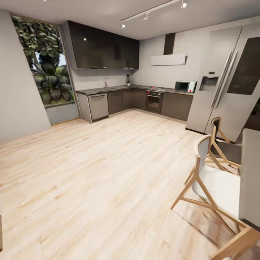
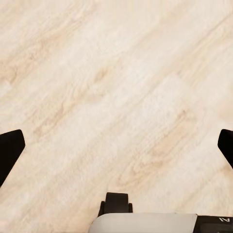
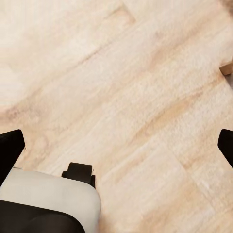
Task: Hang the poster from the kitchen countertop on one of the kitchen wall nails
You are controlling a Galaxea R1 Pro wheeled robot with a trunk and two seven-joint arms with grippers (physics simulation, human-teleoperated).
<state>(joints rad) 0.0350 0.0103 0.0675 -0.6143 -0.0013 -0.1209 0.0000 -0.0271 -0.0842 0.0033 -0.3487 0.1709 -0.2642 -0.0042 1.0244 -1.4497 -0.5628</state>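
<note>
Pale wood floor [image 1: 108,173] (2 chairs [image 1: 213,180] at right), tall window [image 1: 45,61], steel fridge [image 1: 224,83].

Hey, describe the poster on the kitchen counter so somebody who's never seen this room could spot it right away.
Start at the big silver fridge on the right and follow the grey countertop left, past the microwave and the hob, into the corner under the dark wall cabinets. The poster stands upright there against the wall. It is a small dark-framed rectangle, the tallest thing on that stretch; its print is too small to read.

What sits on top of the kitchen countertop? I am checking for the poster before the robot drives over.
On the kitchen countertop: a microwave, a tap and an upright poster against the wall, too small to identify.
</note>
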